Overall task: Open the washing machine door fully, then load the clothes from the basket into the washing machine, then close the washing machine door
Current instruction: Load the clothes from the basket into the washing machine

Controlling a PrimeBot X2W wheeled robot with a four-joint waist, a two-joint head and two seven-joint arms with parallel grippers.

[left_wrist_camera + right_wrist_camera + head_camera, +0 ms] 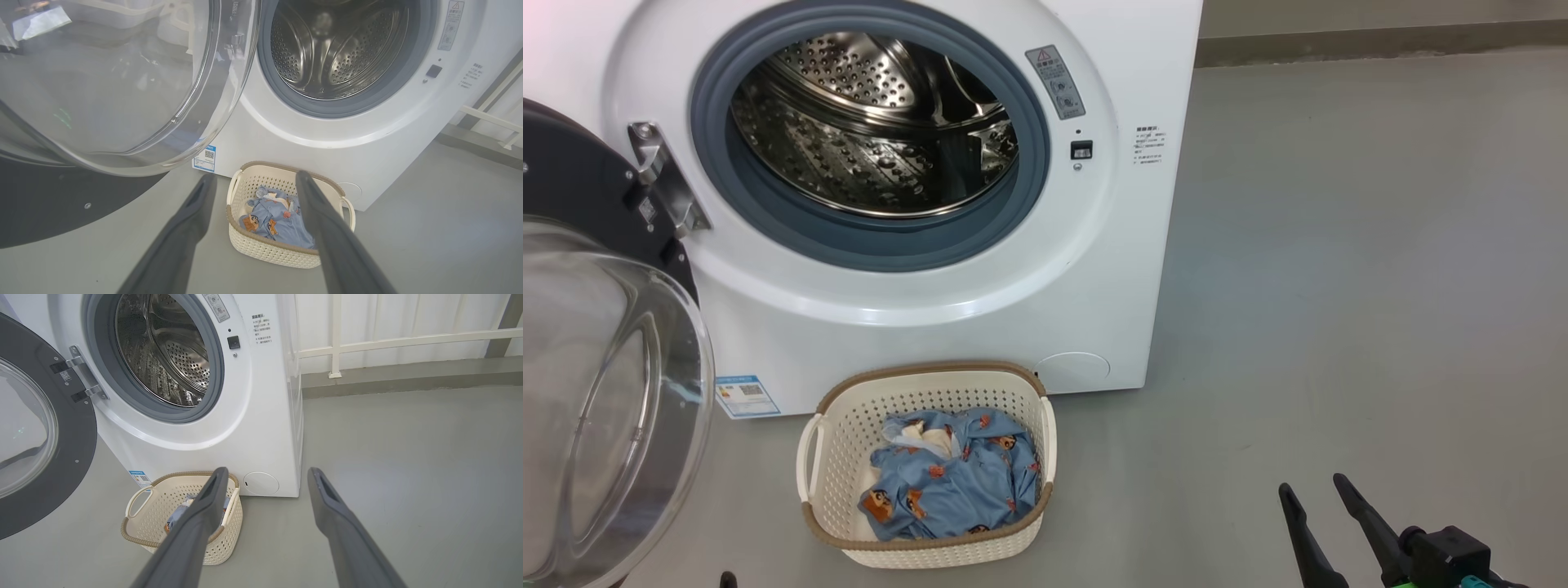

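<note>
On the grey floor (1339,286), close against the front of the big white front-loading washing machine (1127,245), stands the small cream-white perforated plastic basket (845,457) with a brown woven-look rim and two side handles. It sits just below the machine's round opening. Inside it lies the crumpled light blue fabric garment (956,482), printed with small orange-red cartoon figures, with a white patch showing near its top.

The large round door (73,457), with a wide glossy black rim and a bulging clear glass bowl, is swung open to the robot's left on its metal hinge (666,175). The perforated steel drum (866,139) shows behind the grey rubber seal (866,245). A blue label sticker (745,396) sits low on the machine's front, left of the basket.

The left gripper (255,177) hangs above the floor beside the door's glass bowl. Its two dark fingers are spread wide and grasp nothing, and the basket shows between them. The right gripper (1313,486) is released too, fingers apart and empty, over bare floor well apart from the basket on the robot's right.
</note>
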